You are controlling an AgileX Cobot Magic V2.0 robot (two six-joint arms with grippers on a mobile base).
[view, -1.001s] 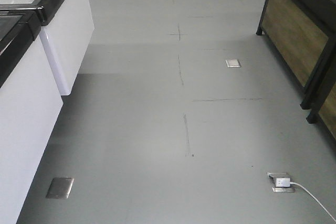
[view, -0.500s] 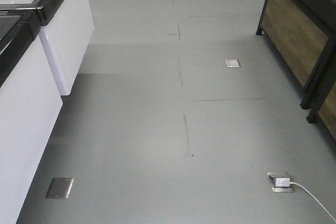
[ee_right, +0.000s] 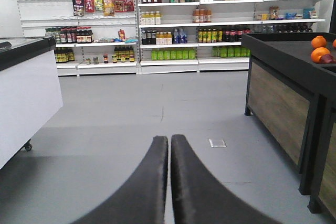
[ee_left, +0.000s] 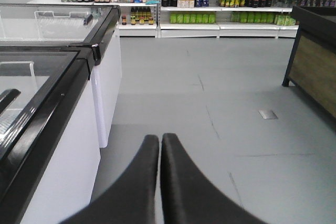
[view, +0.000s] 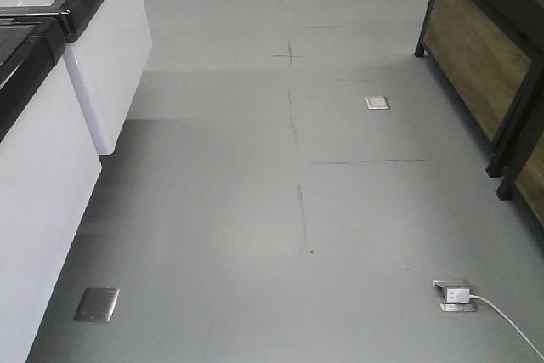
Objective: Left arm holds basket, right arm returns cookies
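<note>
Jaws of the left gripper (ee_left: 159,140) lie pressed together with nothing between them. The right gripper (ee_right: 169,140) is the same, tips touching and empty. Both point level down the aisle, which I judge to be a tucked travel pose suited to the base moving through the shop rather than to reaching. Neither the basket nor the cookies shows in any of the 3 views, so where they lie relative to either claw cannot be told; holding and returning both look not yet begun. Just past the tips is bare grey floor (view: 255,210), with a socket plate (view: 453,293) and its white cable (view: 510,323) at the near right. White chest freezers (ee_left: 106,93) line the left side, and a dark wood-panelled stand (ee_right: 283,93) bearing oranges (ee_right: 318,48) lines the right. Farthest off, stocked shelves (ee_right: 184,19) close the aisle, a likely destination for the cookies.
</note>
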